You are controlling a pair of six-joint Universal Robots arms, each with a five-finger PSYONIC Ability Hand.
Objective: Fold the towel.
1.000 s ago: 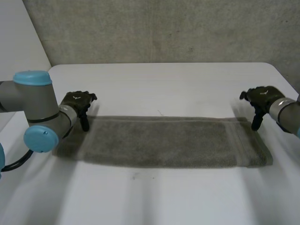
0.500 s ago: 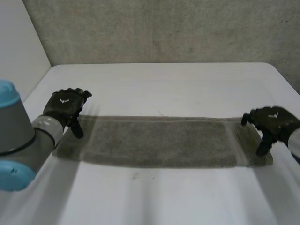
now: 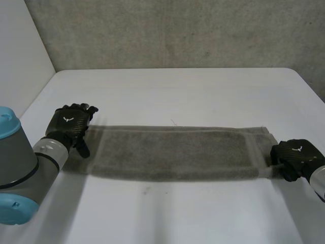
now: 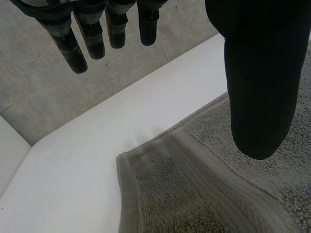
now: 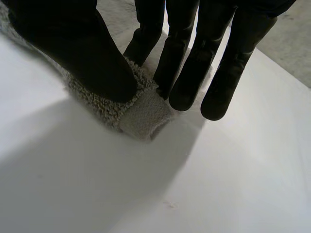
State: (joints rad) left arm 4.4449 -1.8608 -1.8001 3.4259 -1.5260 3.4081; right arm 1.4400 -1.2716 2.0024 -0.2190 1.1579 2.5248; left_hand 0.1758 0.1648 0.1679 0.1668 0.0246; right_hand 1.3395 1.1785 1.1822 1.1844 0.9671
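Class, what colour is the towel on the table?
The towel is plain grey-brown, clearest in the head view.

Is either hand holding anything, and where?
The right hand pinches the towel by a corner; the left hand is open over the other end, holding nothing.

Grey towel [image 3: 172, 155] lies flat (a long strip).

White table [image 3: 177, 91], grey towel [image 3: 172, 152] laid flat across it — a long strip
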